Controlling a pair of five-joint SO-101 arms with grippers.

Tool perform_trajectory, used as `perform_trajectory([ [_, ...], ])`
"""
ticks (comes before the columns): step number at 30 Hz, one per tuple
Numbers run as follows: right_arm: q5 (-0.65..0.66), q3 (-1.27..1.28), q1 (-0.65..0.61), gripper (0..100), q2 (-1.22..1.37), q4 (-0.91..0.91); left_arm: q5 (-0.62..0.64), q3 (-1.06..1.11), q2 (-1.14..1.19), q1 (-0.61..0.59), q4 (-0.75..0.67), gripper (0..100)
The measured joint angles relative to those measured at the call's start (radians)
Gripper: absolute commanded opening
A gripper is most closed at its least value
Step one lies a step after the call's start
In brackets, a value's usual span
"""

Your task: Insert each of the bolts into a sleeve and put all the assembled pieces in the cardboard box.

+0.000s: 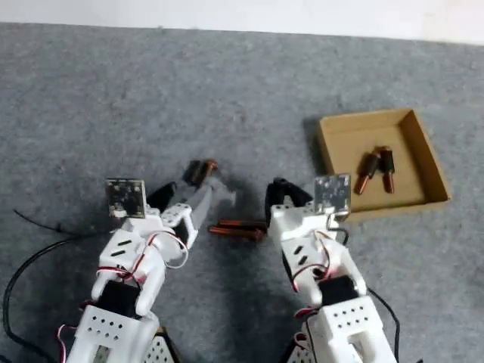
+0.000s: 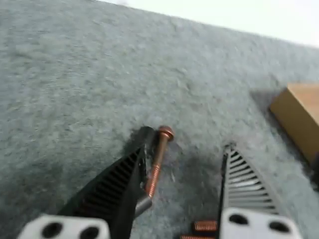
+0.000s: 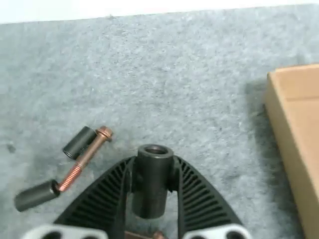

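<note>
**High view:** The left pincer (image 1: pixel 198 185) sits over a bolt (image 1: pixel 206 168) on the grey carpet (image 1: pixel 91 98). The right pincer (image 1: pixel 283 190) is near the cardboard box (image 1: pixel 433 162), which holds two assembled pieces (image 1: pixel 369 172). Two loose bolts (image 1: pixel 238 229) lie on the carpet between the arms.

**Left wrist view:** The left pincer (image 2: pixel 188 142) is spread wide and pinches nothing. The bolt (image 2: pixel 157 162) lies along the inner edge of one finger (image 2: pixel 117 184); whether they touch cannot be told.

**Right wrist view:** The right pincer (image 3: pixel 153 164) is pinching a black sleeve (image 3: pixel 151 194), held upright with its open end up. The bolt (image 3: pixel 82 160) lies on the carpet apart from this pincer. A second sleeve (image 3: pixel 79 142) lies beside its head and a third sleeve (image 3: pixel 35 195) at its threaded end.
</note>
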Motion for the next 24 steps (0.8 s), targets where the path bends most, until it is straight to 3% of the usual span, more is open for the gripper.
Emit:
perform_trajectory([
  [5, 0.046, 0.071, 0.005, 0.5, -0.16, 0.02, -0.02, 0.0, 0.0, 0.015, 0.009, 23],
  [10, 0.052, 0.08, 0.003, 0.5, -0.331, 0.152, -0.025, -0.078, 0.1, 0.017, 0.048, 23],
  [17, 0.052, 0.08, 0.094, 0.5, -0.517, 0.374, -0.1, -0.29, 0.52, 0.017, 0.049, 23],
  [24, 0.052, 0.091, 0.117, 0.5, -0.523, 0.385, -0.101, -0.476, 0.895, 0.017, 0.049, 23],
])
